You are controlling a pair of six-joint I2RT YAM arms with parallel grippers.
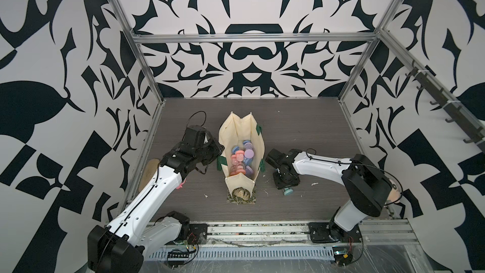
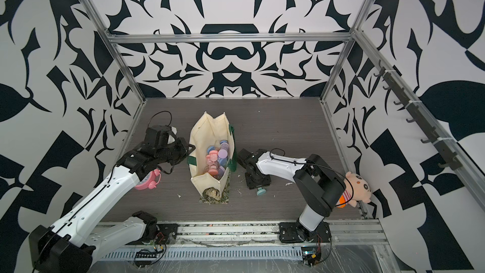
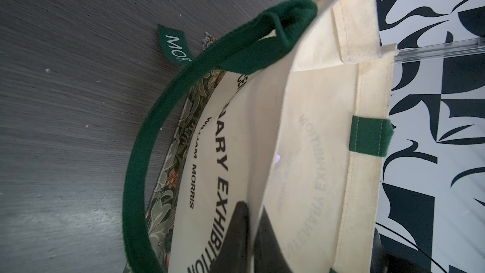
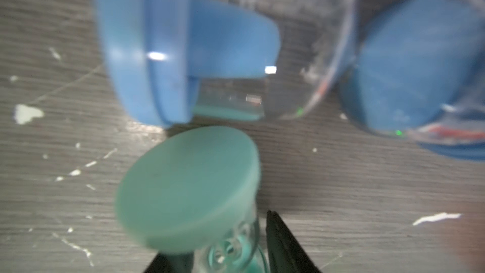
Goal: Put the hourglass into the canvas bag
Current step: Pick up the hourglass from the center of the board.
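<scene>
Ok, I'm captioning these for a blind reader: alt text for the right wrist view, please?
Close-up of a mint hourglass lying on a grey table, its glass middle between the dark fingers of the right gripper. Beyond it lies a blurred blue hourglass; white flecks dot the table.

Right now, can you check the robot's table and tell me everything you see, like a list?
Surface: dark grey wood-grain tabletop, white crumbs scattered.
Job's things: cream canvas bag with green straps stands open, pastel hourglasses inside; teal hourglass and blue hourglass on the table.
Clutter: pink alarm clock and peach plush doll at the edges.
Grippers: left gripper shut on the bag's wall; right gripper straddles the teal hourglass, grip unclear.
Cables: black cable loop above the left wrist; black cable along the right arm.
Surroundings: black-and-white patterned walls, metal frame, hook rail.
</scene>
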